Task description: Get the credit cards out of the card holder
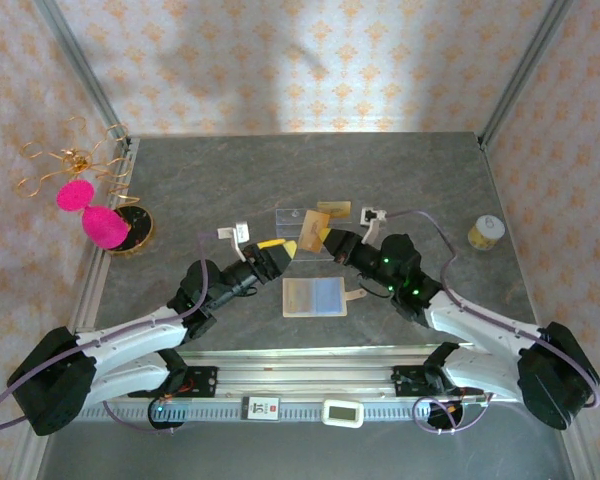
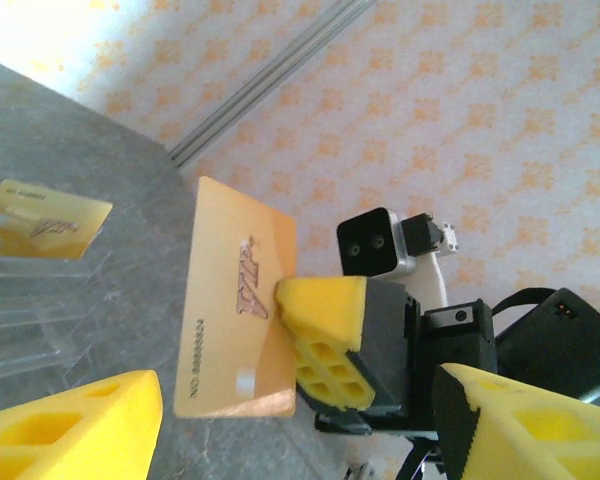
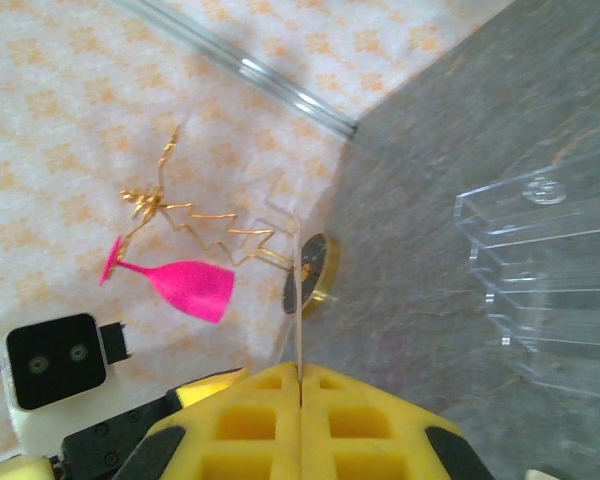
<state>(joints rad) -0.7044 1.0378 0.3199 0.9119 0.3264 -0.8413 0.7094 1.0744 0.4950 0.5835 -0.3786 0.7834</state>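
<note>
Gold card pinched edge-on in R tool; L tool spread open beside it.

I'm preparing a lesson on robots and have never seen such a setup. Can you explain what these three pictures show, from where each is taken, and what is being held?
The overhead picture looks down on a grey table with two robot arms bolted at its near edge. The other two come from small cameras on each arm's wrist, so you see yellow foam fingers up close.

The right gripper is shut on a gold credit card; its own camera sees that card edge-on as a thin line. The left gripper stands open just beside it, holding nothing.

On the table lie the opened card holder, a clear acrylic slotted tray and a second gold card at the tray. At the left stands a gold wire ornament with a pink goblet; at the right, a small yellow jar.
</note>
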